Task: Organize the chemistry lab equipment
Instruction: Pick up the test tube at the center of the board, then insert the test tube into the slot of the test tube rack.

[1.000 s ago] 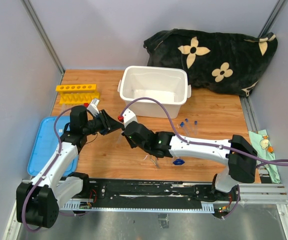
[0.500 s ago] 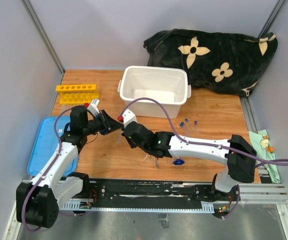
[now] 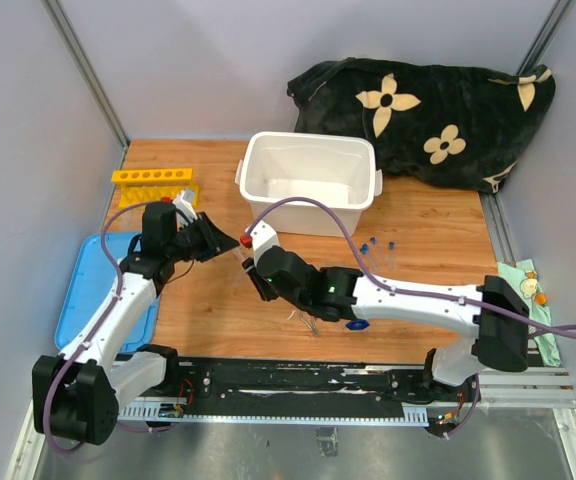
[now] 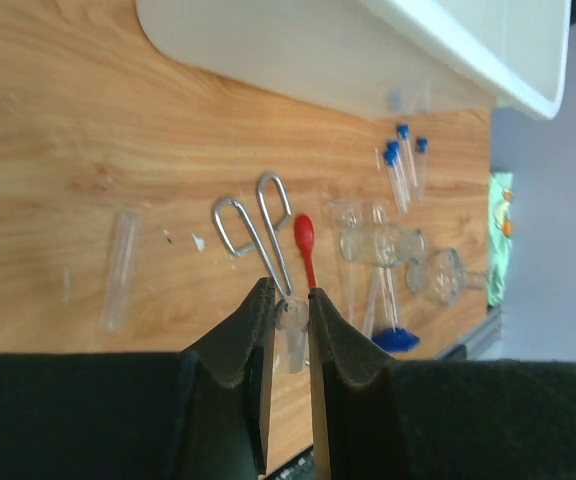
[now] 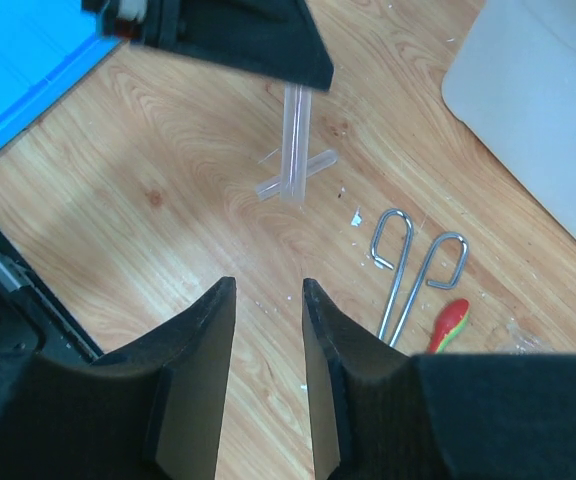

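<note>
Near the white bin, narrow left fingers are pinching a clear tube by its tip, right fingers gaping empty; it is risking slipping onto the surface.

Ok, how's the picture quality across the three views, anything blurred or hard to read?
Top external: even light, sharp, blue-capped tubes mere dots. Left wrist: own fingers and white bin soft, pinched clear tube faint. Right wrist: fingers dark and soft, tweezers crisp.

Wooden table, pale grey walls
</note>
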Action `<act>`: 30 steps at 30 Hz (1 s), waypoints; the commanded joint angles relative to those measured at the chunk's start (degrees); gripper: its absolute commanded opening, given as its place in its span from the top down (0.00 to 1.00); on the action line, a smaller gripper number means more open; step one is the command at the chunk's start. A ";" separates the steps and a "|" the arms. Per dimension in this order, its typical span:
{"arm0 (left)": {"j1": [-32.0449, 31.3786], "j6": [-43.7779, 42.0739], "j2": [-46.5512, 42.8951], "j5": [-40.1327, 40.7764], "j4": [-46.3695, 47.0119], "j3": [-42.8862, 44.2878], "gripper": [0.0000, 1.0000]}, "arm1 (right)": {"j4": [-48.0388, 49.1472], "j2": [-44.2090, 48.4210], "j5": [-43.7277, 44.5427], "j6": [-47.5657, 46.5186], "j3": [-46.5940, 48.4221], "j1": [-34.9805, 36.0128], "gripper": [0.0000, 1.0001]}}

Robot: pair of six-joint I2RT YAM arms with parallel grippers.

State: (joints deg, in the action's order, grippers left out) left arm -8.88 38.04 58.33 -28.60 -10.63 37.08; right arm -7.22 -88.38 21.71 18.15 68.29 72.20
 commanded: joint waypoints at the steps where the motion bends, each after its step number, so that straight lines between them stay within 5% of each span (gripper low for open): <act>1: -0.34 -8.44 1.75 11.56 -4.69 7.84 1.00 | -1.14 6.29 2.88 -0.25 -3.36 1.43 0.67; 13: 0.51 -21.44 9.26 45.39 -0.21 18.36 1.00 | -4.38 13.27 10.28 3.28 -13.53 1.45 0.68; 24: 5.66 -24.72 17.27 56.18 13.79 20.37 1.00 | -4.48 14.44 12.40 1.94 -15.61 0.42 0.68; 30: 8.96 -23.39 25.87 54.08 16.94 23.31 1.00 | -4.14 14.84 10.71 1.21 -15.11 -1.10 0.68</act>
State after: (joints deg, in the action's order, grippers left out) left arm -1.65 14.79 80.12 23.92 1.10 58.04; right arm -11.81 -74.24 32.56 19.88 53.39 72.29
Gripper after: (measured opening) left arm 0.196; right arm 0.320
